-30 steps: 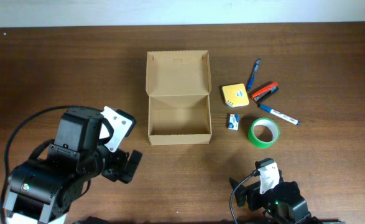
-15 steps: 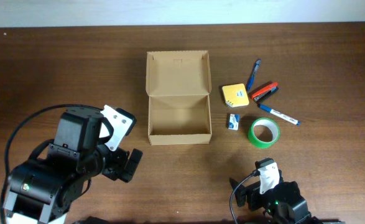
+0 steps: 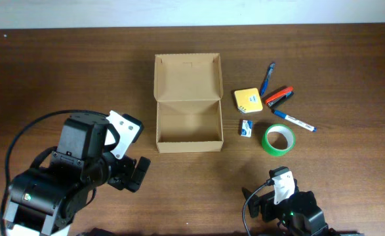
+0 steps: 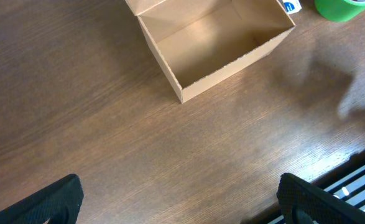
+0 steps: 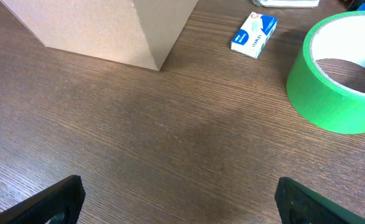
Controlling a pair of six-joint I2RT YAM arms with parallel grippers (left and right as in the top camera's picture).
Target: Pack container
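Left hand [image 4: 181,202] fingers spread wide, front-left of the container [image 3: 187,98], right hand [image 5: 179,200] likewise spread, front-right of it.

Nothing legible from my end. Small blue-and-white box [image 5: 254,34], upper right in the R wrist view, has dark print, too small to read. Yellow pad [image 3: 247,100], right of centre overhead, w/ a blue mark, can't make it out. The container [image 3: 189,145] cardboard looks plain.
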